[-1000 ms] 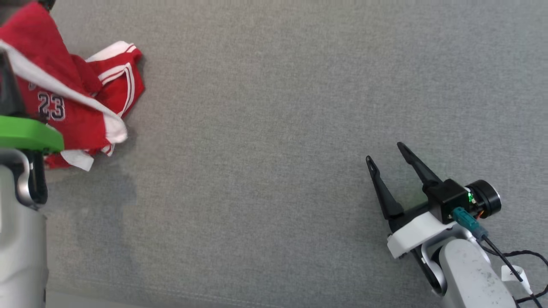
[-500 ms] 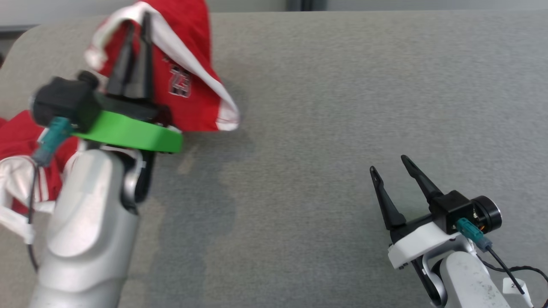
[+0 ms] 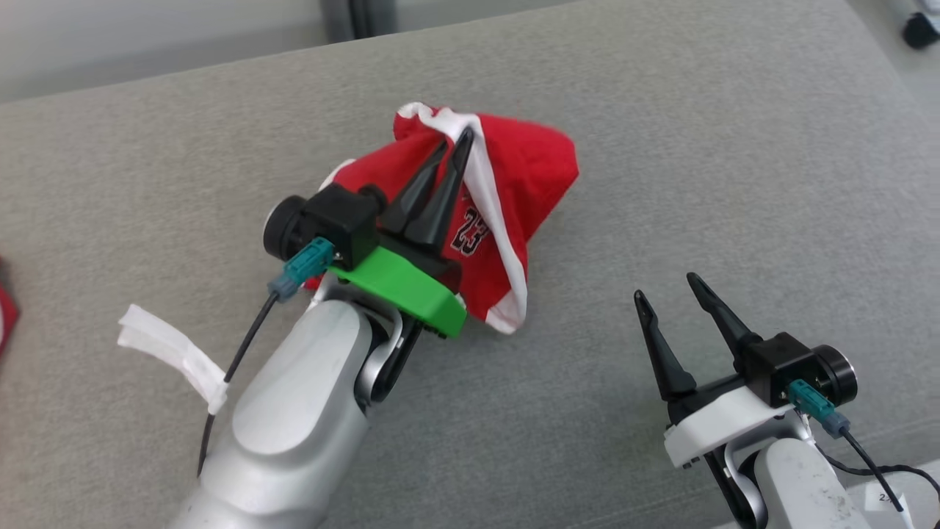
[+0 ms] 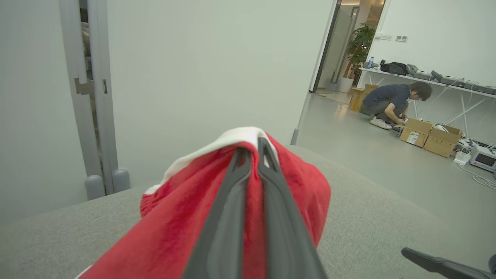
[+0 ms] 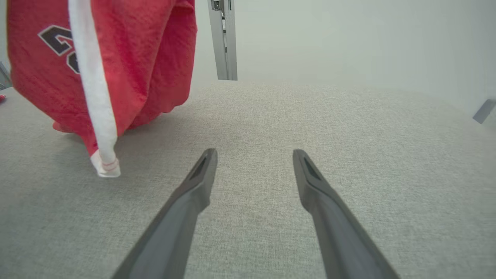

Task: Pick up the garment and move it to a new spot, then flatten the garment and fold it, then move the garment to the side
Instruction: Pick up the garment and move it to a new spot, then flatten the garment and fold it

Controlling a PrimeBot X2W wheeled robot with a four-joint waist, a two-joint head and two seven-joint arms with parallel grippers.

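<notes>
Grey surface (image 3: 661,147), garment (image 3: 514,169) clamped in left pincer (image 3: 457,139)

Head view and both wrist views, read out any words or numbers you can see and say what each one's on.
"23": dark numerals on the red garment.
White tag by the right arm's cable: print too blurred to read.
Label on a cardboard box, left wrist view: too small to read.
</notes>
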